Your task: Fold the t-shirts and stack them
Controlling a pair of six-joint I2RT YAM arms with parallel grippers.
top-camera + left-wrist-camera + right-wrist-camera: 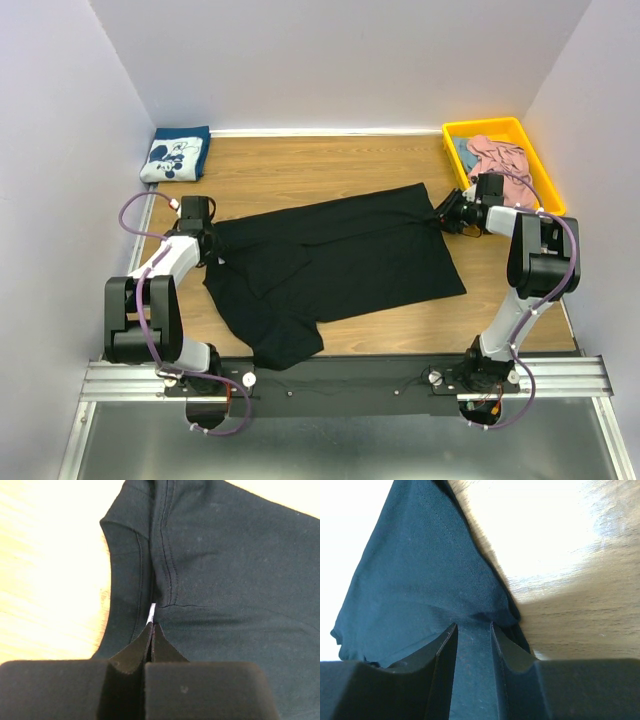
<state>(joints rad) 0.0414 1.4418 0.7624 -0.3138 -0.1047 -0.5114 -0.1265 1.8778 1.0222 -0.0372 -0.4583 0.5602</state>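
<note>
**Left claw clamped on the black tee**

Caught the left claw [213, 250] squeezed fully together on the neck of the black t-shirt [340, 260], with the little white tag [153, 611] poking out just ahead of the tips. Saw the right claw [441, 212] part-way apart just over the same shirt's far corner, nothing in the gap between its fingers [439, 651]. Found the shirt spread mostly flat on the worktop [300, 175] between the two claws, with a rumpled bit lying nearer the bases than the left claw. Spotted the navy t-shirt [175, 155] with the white mouse print, folded, past the left claw and a bit to its left, well apart. Noticed the pink t-shirt [500, 158] heaped in a yellow bin [480, 127] just beyond the right claw, next to some blue cloth [462, 150].
</note>
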